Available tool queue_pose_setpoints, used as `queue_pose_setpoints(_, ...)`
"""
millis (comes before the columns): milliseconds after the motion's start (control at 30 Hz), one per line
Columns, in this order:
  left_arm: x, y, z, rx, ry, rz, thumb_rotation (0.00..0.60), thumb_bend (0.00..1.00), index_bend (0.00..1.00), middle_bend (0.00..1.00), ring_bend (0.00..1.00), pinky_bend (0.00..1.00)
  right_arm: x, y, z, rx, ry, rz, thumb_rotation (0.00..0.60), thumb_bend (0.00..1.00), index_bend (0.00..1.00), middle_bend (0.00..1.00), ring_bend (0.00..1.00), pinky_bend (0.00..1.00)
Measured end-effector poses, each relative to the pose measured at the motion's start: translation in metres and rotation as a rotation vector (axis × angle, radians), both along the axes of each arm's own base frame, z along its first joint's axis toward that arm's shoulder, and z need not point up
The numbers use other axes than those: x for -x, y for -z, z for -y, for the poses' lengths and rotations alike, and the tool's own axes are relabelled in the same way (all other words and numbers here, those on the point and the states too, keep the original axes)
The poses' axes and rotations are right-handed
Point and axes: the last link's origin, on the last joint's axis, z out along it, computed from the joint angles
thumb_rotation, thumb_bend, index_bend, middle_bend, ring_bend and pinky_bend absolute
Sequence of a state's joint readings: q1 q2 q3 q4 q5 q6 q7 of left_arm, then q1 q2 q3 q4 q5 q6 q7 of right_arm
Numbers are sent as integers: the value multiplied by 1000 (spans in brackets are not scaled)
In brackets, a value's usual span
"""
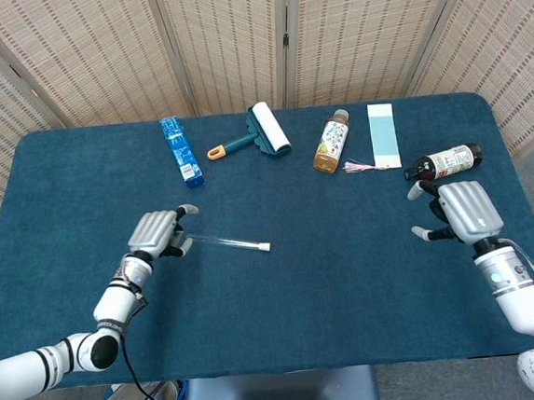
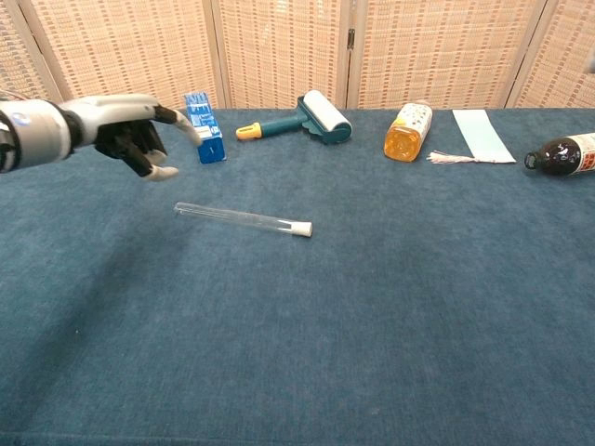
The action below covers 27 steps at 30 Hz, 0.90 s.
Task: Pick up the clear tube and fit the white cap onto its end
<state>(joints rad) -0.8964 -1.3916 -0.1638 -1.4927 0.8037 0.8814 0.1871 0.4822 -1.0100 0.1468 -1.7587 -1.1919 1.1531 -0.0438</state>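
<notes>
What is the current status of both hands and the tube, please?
Left hand open, off the tube. Right hand open, far side. Clear tube flat on table, white cap on its end. Nothing obstructing.
</notes>
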Motion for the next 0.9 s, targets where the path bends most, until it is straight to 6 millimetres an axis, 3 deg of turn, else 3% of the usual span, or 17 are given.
queue_pose_setpoints(100,20,-25,12,-92,-18,-34,600,384,322,671,696,863,16,-7,-14,25,45,-66,600,253,403,693,765,970)
queue_pose_setpoints(233,51,-58,35,-218,-36,-90,600,384,319,543,534,678,33,-15,-33,69,97,-103,600,360,403,567,580,760)
queue_pose_setpoints(300,66,-74,50,-281,-36,-125,600,384,313,466,454,566,41,-17,-43,91,115,-108,600,381,403,539,539,706)
queue_pose_setpoints(467,90,-104,86,-413,-10,-190,600,384,304,402,392,482,58,-19,-63,145,125,-103,600,416,403,525,521,684)
queue_pose_setpoints(600,102,-117,116,-486,15,-226,600,384,299,394,383,450,70,-21,-84,200,134,-96,600,425,403,525,521,684)
queue_pose_setpoints(767,113,-119,155,-491,-17,-273,600,384,295,391,378,431,78,-20,-107,215,164,-89,600,424,403,525,520,684)
queue_pose_setpoints(900,114,-119,168,-486,-33,-278,600,384,294,390,377,427,81,-18,-116,221,171,-75,600,424,403,525,520,684)
